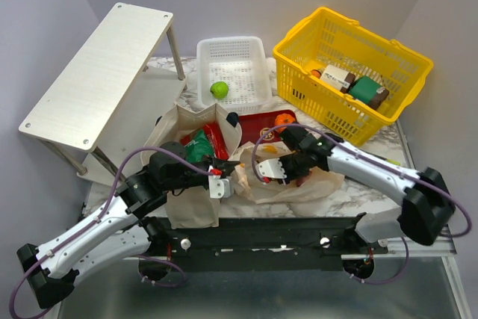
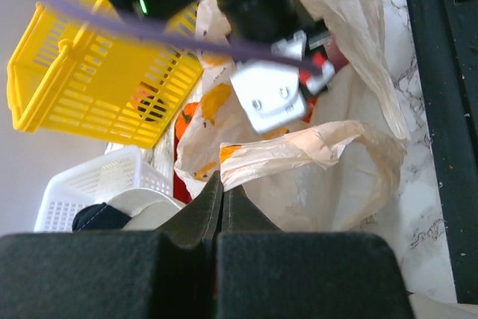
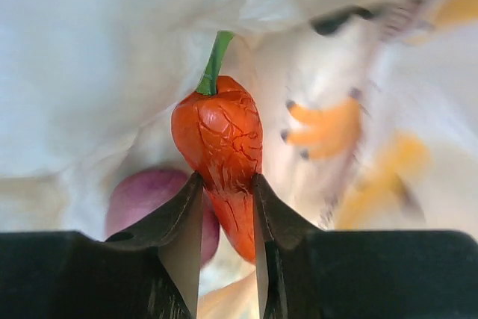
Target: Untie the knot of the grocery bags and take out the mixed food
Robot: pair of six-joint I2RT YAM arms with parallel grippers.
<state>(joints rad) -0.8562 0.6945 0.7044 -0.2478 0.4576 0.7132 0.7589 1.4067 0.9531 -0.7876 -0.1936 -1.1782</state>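
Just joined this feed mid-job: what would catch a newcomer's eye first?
The orange-red vegetable with a green stem, pinched in the right gripper inside the plastic bag, fills the right wrist view, with a purple onion behind it. The left gripper is shut on that bag's rim, holding it open. At the back right sits a bright yellow basket with boxes inside.
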